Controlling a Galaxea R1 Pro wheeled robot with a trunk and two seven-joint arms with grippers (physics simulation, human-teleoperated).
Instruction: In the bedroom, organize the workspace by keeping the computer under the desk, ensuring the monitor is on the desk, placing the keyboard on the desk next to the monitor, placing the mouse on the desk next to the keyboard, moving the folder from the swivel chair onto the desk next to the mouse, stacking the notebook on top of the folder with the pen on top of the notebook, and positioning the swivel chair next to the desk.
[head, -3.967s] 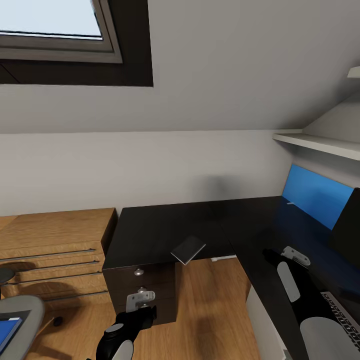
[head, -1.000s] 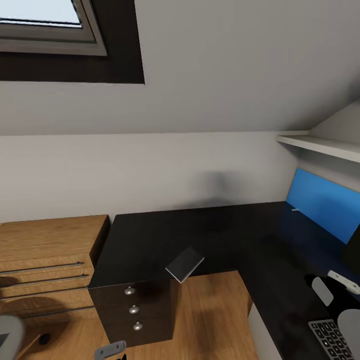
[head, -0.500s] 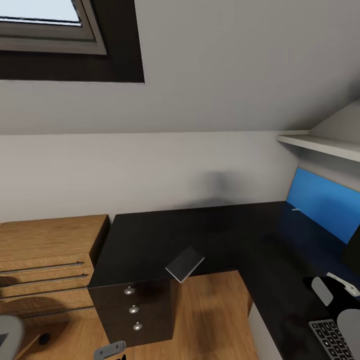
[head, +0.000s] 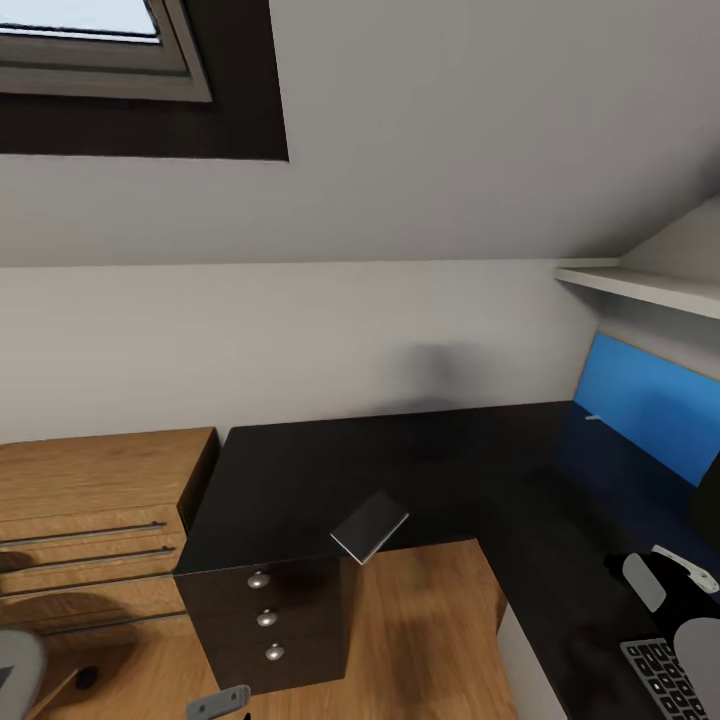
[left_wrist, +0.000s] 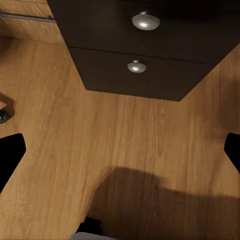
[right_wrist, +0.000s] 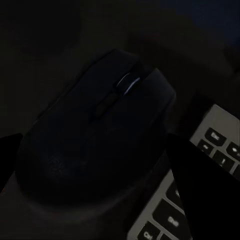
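The glossy black desk fills the middle of the head view. A grey notebook lies at its inner corner, partly over the edge. The whitish pen rests far back by the blue wall panel. At the lower right, my right gripper is low over the desk beside the keyboard. The right wrist view is dark: the black mouse sits between my fingers, both against its sides, keyboard alongside. My left gripper hangs open over the wood floor near the drawer knobs.
A light wooden dresser stands left of the desk's three-drawer pedestal. A sliver of the grey swivel chair shows at the lower left. A white shelf juts out above the blue panel. Open floor lies inside the desk's L.
Since four seconds ago the view has shifted and both arms have drawn back toward the lower edge. Over the last second nothing has visibly moved.
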